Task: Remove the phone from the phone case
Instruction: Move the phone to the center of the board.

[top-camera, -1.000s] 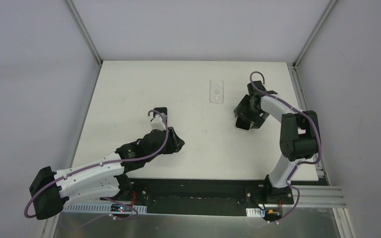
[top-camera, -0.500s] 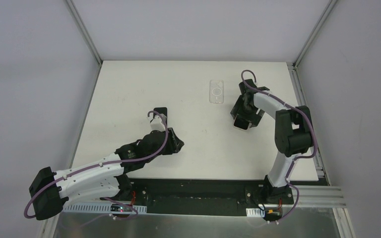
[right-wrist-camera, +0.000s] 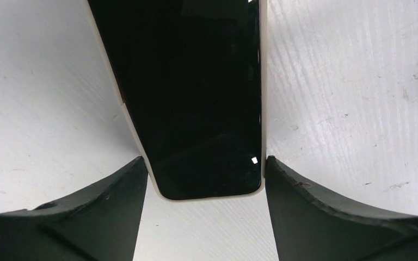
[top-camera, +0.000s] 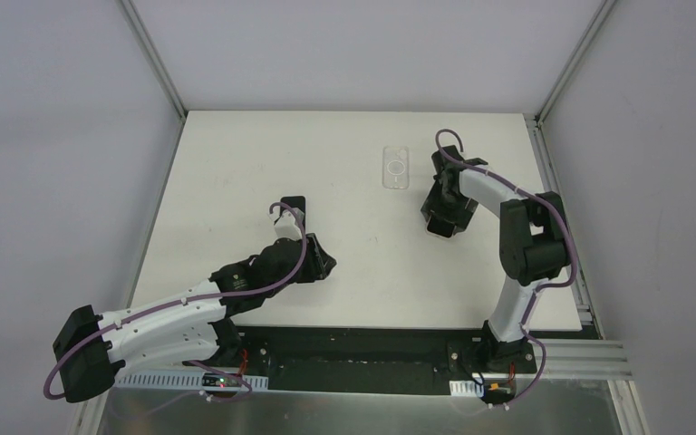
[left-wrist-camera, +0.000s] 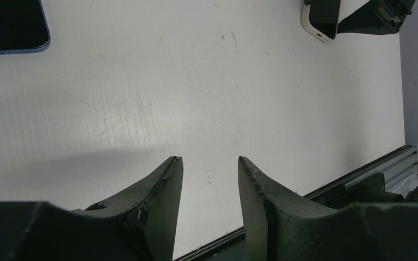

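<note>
The phone (right-wrist-camera: 196, 98) is in its cream case (right-wrist-camera: 121, 99). It lies flat on the white counter (top-camera: 236, 154), on the right side. The right pincer (right-wrist-camera: 204, 160) sits over one short end of it, with one finger on each long side. The fingers are very close to the case. I cannot tell if they pinch it yet.

The left pincer (left-wrist-camera: 209, 163) is released. Its fingers are apart with nothing between them. It hangs over bare counter, well apart from the cased phone.

I think the step now is to get a good hold on the phone. The right pincer should squeeze both long sides evenly, so the phone does not spin or slide. It should press on the case's edges, not on the glass. One pincer likely cannot pull the case off alone. So the left one should come over and peel a corner of the case away while the right one holds.

Now the count:
- One phone in a cream case.
- One clear case (top-camera: 396, 169) with a ring on it, lying near the far edge. It looks empty.
- One dark flat slab with a blue edge (left-wrist-camera: 8, 24) near the left pincer. It looks like another phone.
- Two arms and two pincers.
</note>
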